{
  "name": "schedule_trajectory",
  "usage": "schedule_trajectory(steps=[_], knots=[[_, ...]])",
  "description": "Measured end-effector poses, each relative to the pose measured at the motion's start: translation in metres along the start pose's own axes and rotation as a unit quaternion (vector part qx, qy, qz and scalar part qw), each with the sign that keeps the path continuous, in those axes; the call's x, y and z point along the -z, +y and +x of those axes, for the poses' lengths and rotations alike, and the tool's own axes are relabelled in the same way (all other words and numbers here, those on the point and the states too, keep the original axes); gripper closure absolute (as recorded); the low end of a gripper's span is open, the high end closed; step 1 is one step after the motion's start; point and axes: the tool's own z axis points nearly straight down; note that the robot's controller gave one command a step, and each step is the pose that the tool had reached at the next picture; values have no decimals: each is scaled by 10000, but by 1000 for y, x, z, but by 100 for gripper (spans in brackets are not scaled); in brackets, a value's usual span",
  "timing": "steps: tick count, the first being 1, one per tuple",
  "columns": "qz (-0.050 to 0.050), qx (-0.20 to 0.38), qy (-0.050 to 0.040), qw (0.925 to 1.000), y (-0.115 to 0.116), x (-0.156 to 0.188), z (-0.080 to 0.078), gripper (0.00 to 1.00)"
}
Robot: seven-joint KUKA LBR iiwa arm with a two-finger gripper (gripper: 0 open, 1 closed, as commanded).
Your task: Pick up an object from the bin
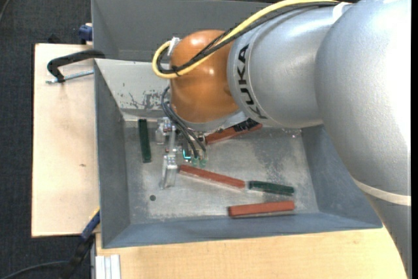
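Note:
My gripper (170, 170) hangs low over the bin floor, left of centre, under the orange wrist cover. Its tip is right beside the left end of a long red-brown stick (212, 178), which lies slanted towards the lower right. A short dark green stick (144, 140) lies upright in the view just to the gripper's left, apart from it. A small green-and-white piece (194, 155) sits close against the gripper's right side.
A dark green stick (271, 188) lies at the red-brown stick's right end. A flat red bar (261, 209) rests near the front wall. Another reddish stick (228, 132) pokes out from under the arm, which covers the bin's right and back.

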Motion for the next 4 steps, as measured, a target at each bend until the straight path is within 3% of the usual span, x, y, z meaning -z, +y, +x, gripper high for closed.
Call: schedule_trajectory(steps=[1, 2, 3, 4], knots=[[14, 497, -11, 9988, -43, -67, -10, 0], [19, 1830, -42, 9831, -124, -59, -17, 0], [-2, 1845, -42, 9828, -120, -59, -17, 100], [24, 2908, -79, 9568, -201, -62, -33, 100]])
